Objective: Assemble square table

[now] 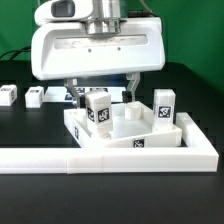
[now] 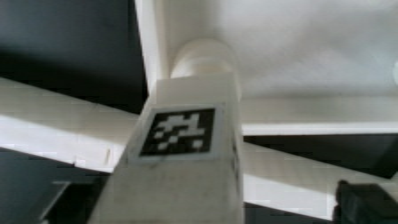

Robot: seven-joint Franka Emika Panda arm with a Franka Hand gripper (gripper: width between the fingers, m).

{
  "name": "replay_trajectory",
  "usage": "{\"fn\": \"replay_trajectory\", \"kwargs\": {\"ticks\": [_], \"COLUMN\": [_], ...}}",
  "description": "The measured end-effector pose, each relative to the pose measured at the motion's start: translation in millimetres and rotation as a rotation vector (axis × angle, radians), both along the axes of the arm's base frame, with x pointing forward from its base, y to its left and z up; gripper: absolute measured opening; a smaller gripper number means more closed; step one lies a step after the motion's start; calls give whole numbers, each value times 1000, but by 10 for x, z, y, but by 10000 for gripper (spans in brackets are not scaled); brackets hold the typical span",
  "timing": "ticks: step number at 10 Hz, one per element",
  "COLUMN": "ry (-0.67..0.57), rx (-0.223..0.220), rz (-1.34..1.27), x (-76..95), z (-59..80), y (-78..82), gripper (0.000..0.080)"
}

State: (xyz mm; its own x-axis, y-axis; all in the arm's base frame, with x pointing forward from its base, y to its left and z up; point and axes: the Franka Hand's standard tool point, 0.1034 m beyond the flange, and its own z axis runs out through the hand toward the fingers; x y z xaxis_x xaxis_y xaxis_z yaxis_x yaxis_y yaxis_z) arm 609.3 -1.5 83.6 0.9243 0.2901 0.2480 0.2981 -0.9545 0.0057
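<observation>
Gripper (image 1: pixel 103 92) is right over the tabletop (image 1: pixel 112 143), jaws spread wide, nothing in them. Between the fingers (image 2: pixel 75 200) stands a leg (image 1: pixel 98 108), upright on the tabletop at its near corner on the exterior view's left, tag facing the exterior camera. The wrist view looks down along that leg (image 2: pixel 178 130): a square top with the tag below it. There is dark space on both sides, so neither finger touches it. Whether the leg is fastened to the tabletop or only standing there, I cannot tell.

Across the tabletop, at its near corner on the exterior view's right, a second leg (image 1: pixel 163 105) stands with its tag showing too.

Well off the tabletop, toward the exterior view's left, a third leg (image 1: pixel 33 95) and a fourth leg (image 1: pixel 8 95) sit on the black table (image 1: pixel 30 125), apart from each other.

The wall (image 1: pixel 60 160) runs along the tabletop's near edge and turns up its side on the exterior view's right. The tabletop sits tucked into that corner, against the wall, with a small tag (image 1: pixel 138 146) on its near edge.
</observation>
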Motion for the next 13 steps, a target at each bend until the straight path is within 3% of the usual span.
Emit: {"fn": "replay_trajectory", "kwargs": {"ticks": [2,3,4,9,13], "ry": [-3,-3,-3,-22,-39], "rx": [2,2,2,7,92], "rz": [-1,-1,-1,-51,-382], "x": [35,35,36,36,36], "z": [27,27,27,27,20], "y": [-7,-8,-8,-24,35], "gripper": [389,389,290,290,290]}}
